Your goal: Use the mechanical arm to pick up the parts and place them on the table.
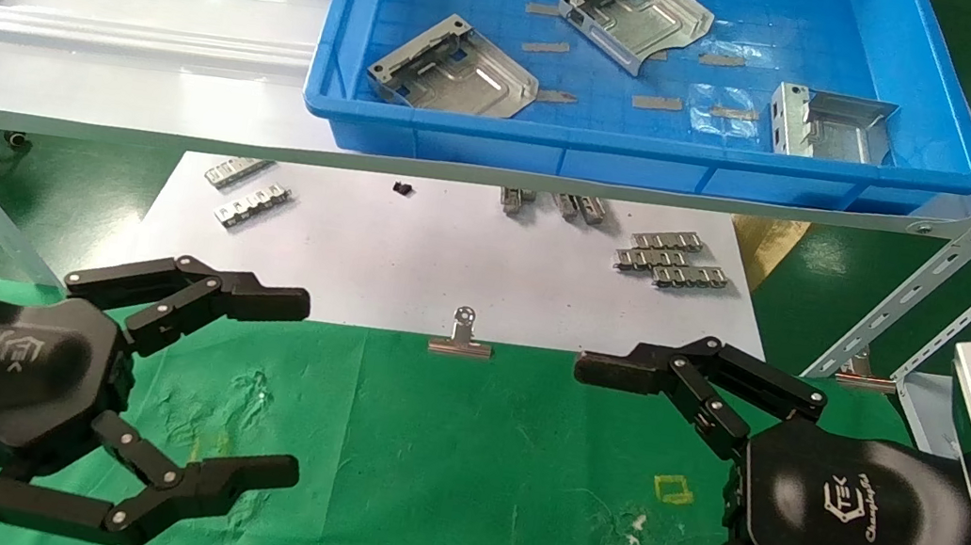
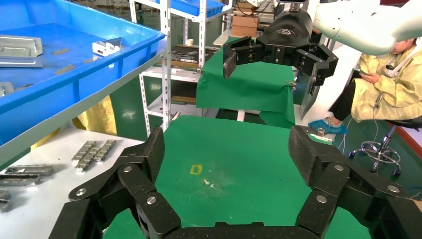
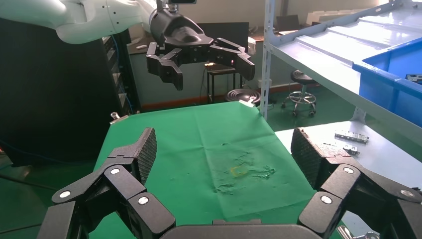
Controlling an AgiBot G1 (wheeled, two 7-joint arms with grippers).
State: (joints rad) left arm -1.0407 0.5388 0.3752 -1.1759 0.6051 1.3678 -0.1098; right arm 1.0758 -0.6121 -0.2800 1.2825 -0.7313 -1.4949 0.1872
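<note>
Both claws hover high over the green table (image 1: 441, 456), facing each other: the left mechanical arm's gripper (image 1: 293, 388) and the right gripper (image 1: 558, 463) each have fingers spread wide, holding nothing. Beyond the table's far edge, past a silver binder clip (image 1: 461, 338), three sheet-metal parts (image 1: 454, 70) (image 1: 633, 10) (image 1: 831, 124) lie in the blue tray (image 1: 635, 156) on the shelf

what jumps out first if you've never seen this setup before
Two black claw hands fill the foreground, left hand and right hand, both open and empty, facing each other above the green table. Behind them, up on a shelf, sits a bright blue tray holding three grey metal parts, none picked up yet. Below the shelf a white sheet carries small ribbed strips, with a binder clip at its near edge.
</note>
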